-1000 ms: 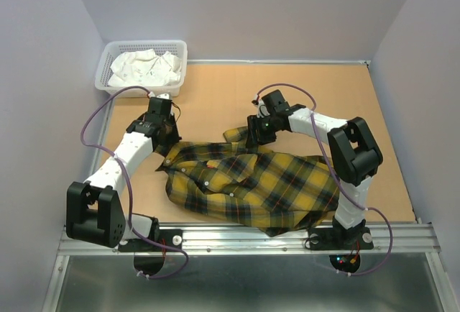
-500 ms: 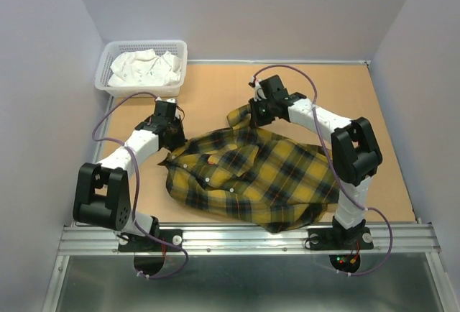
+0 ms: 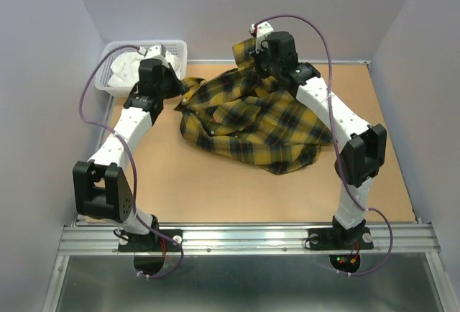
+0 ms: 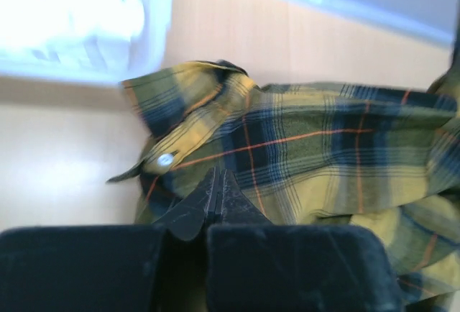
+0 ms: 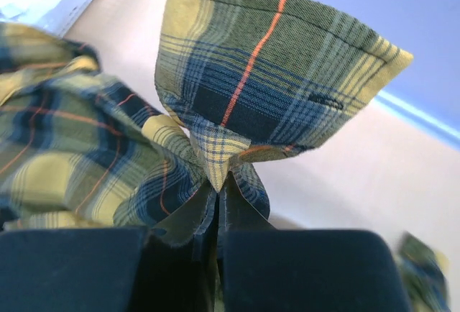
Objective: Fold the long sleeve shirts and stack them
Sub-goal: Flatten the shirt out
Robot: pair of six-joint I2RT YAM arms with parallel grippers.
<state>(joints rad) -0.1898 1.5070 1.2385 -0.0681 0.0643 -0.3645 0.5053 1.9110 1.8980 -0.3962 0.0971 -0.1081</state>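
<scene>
Both grippers are clamped on the shirt (image 3: 266, 121). The left gripper (image 4: 218, 182) has its fingers pressed together with only cloth between them, pinching the plaid just below a white button (image 4: 165, 159) near what looks like the collar edge. The right gripper (image 5: 218, 190) is closed just as tightly on a fold of fabric. Above its fingertips a flap of plaid with one red line stands up and fans out.

From above, the left gripper holds the shirt's left end, just beside the basket (image 3: 177, 44) in the far left corner. The right gripper holds the other end at the far edge of the counter (image 3: 215, 182), close to the back wall and raised off the surface. The yellow and dark plaid hangs between the two holds. The rest slopes down toward the near side and lies bunched on the far middle of the counter, with its lower edge near the right arm's elbow. Several buttons show along the front.

White cloth (image 3: 123, 69) fills the basket. It is blurred in the left wrist view.
</scene>
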